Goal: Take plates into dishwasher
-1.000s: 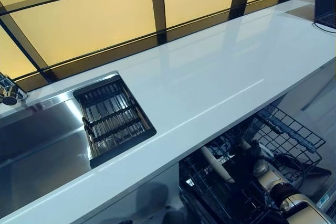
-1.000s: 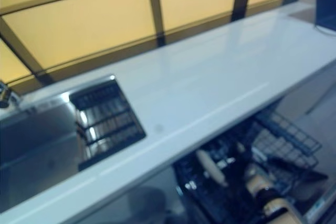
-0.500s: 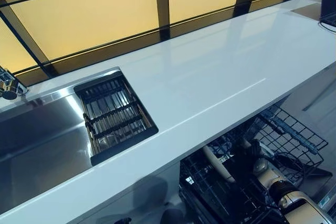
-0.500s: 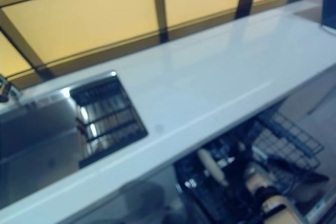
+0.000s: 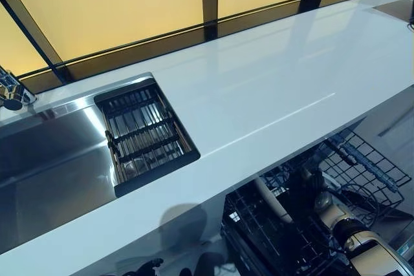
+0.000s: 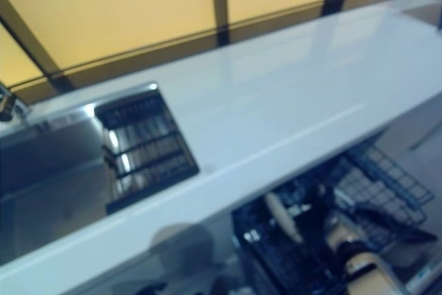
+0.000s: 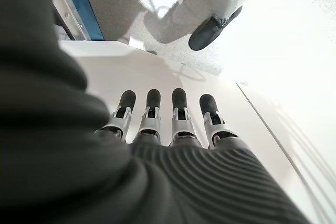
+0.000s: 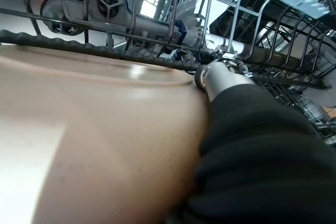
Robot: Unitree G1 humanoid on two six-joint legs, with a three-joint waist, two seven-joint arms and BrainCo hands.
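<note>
Right wrist view shows the plate (image 8: 94, 145) filling the space right next to the right hand (image 8: 210, 77), down inside the dishwasher rack (image 8: 157, 30). I cannot tell how its fingers sit on it. The plate looks stiff, smooth and breakable, so hold it by the rim. The left hand (image 7: 168, 124) hangs with straight fingers, holding nothing.

This is a kitchen. A long white countertop (image 5: 272, 88) runs under amber-lit window panels (image 5: 123, 11), with a stainless steel sink (image 5: 45, 166) set into it, a tap (image 5: 10, 92) at its edge and a dark slatted drain rack (image 5: 145, 135) inside. Below the countertop, a dishwasher's wire rack (image 5: 362, 166) is pulled out.
</note>
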